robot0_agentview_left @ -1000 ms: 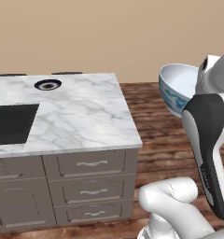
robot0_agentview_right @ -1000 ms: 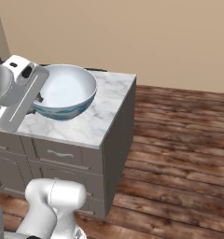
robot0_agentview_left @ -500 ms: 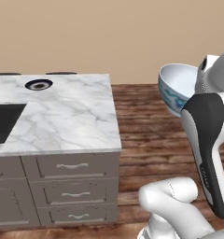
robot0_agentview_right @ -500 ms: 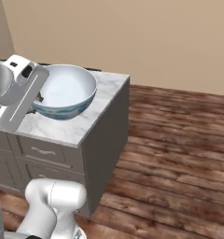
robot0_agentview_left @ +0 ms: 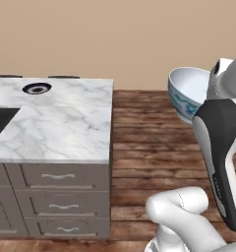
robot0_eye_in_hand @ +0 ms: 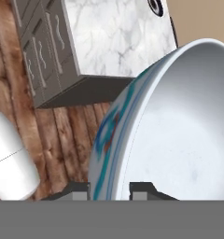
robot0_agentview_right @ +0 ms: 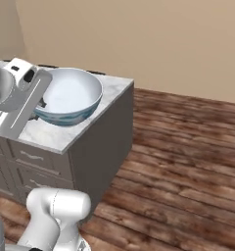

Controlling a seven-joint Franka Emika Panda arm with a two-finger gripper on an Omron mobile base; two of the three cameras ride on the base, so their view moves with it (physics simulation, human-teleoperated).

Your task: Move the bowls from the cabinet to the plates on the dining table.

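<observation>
My base has rolled, sliding the marble counter (robot0_agentview_left: 66, 123) leftward; wood floor (robot0_agentview_right: 188, 162) beyond. My gripper (robot0_eye_in_hand: 109, 189) clamps the white, blue-patterned bowl's (robot0_agentview_right: 70, 95) rim.

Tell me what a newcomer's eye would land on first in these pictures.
The white bowl with a blue pattern stands out first, held up in the air by the gripper, whose jaws pinch its rim in the hand view. Next comes the white marble counter over grey drawers, at the left of the left base view. Around it lies a brown wooden floor under a plain tan wall.
</observation>
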